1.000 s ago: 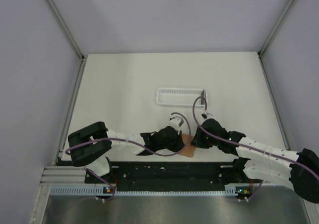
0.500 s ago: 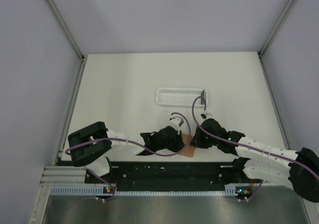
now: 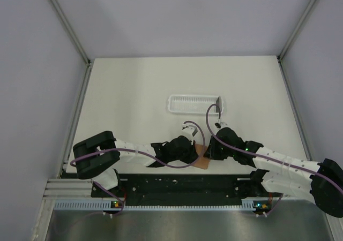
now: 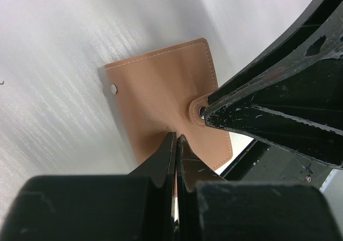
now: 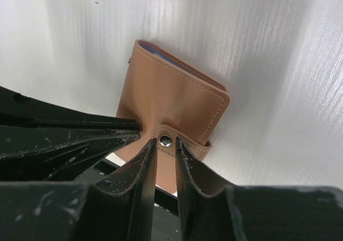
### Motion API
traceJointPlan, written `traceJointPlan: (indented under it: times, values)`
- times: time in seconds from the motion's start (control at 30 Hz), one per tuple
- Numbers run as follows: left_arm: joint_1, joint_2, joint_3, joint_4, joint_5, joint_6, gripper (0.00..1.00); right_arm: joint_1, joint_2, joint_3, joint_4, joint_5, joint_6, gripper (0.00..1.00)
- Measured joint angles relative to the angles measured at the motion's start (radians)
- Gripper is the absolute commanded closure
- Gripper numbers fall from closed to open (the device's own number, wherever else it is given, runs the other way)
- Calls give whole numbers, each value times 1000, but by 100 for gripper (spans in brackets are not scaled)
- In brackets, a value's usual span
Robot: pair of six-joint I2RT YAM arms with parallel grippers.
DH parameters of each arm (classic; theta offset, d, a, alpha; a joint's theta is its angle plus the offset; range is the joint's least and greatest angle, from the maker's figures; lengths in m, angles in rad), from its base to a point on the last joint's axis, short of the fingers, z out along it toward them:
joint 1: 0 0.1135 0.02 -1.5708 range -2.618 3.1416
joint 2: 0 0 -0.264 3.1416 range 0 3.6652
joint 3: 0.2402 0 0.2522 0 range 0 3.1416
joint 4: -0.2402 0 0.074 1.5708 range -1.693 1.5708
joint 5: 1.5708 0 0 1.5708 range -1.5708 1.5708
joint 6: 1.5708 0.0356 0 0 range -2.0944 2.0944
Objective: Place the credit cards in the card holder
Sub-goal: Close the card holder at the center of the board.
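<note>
The card holder (image 3: 202, 159) is a tan-brown wallet lying folded shut near the table's front edge, also seen in the left wrist view (image 4: 161, 96) and right wrist view (image 5: 171, 96). Its strap (image 5: 170, 160) is snapped down over the cover. My left gripper (image 4: 176, 137) is shut, with its tips pressing on the wallet's cover (image 3: 195, 153). My right gripper (image 5: 165, 142) stands narrowly open, one tip on each side of the snap button (image 5: 165, 140), meeting the wallet from the right (image 3: 208, 153). The credit cards are out of view.
A white slatted tray (image 3: 195, 103) lies further back on the table. Just in front of the wallet, the table edge drops to a black rail (image 3: 177, 183). The two grippers' fingers (image 4: 268, 107) nearly touch over the wallet.
The right arm's forearm has shifted slightly. The wallet and the left gripper have kept their place.
</note>
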Motion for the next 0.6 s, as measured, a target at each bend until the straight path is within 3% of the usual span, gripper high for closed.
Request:
traceJointPlan:
  times: [0.6]
  values:
    - [0,0,0,0,0,0,100,0,31,5,16,-10,-9,81]
